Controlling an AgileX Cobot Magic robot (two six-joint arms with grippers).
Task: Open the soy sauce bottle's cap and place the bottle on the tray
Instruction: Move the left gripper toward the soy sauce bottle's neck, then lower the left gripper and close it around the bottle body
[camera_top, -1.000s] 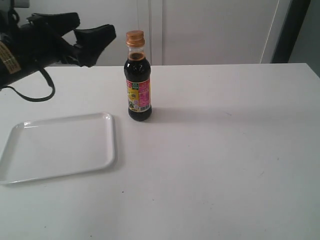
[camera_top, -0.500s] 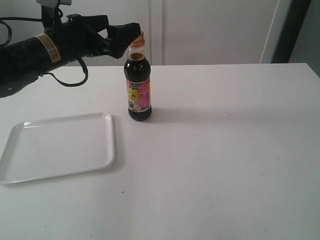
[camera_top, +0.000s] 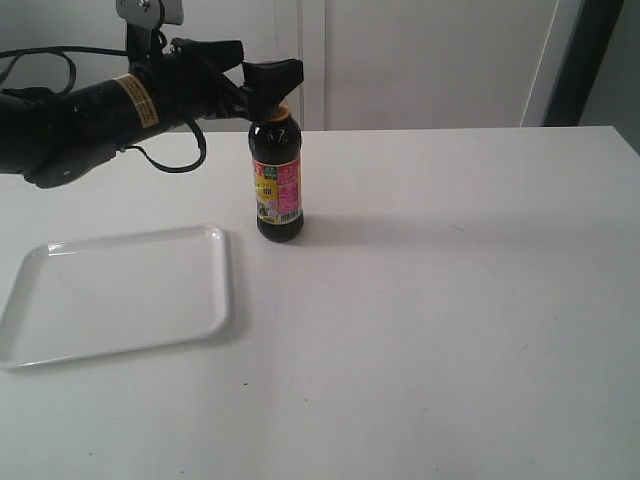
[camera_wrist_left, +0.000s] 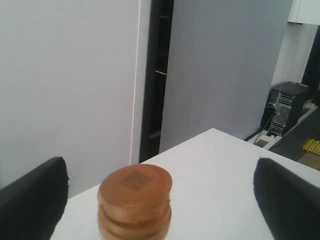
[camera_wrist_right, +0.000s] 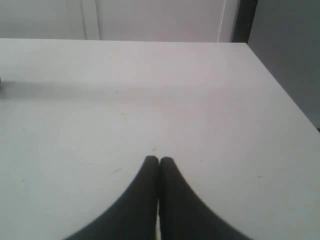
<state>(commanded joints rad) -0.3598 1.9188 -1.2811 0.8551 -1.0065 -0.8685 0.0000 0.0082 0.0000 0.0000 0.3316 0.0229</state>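
Small clear plastic soy sauce bottle (camera_top: 277, 180) with dark liquid stands upright at upper centre-left, right of flat white rectangular tray (camera_top: 120, 293), apart. Left gripper (camera_wrist_left: 160, 195) jaws spread wide around round golden-tan cap (camera_wrist_left: 135, 200), not touching. Right gripper (camera_wrist_right: 159, 161) clenched empty. Bottle likely light, smooth, tippy; steady the body, flip at the cap.

The black left arm (camera_top: 90, 115), wrapped near its wrist in a yellow-and-white label band, reaches in from the upper left of the exterior frame towards the upper middle. Its black left claw (camera_top: 262, 75) is spread wide apart; in the left wrist view the two dark fingers (camera_wrist_left: 31, 200) sit at the lower left and lower right corners. In the right wrist view the black right claw (camera_wrist_right: 159, 161) has its two fingertips pressed together at the lower middle
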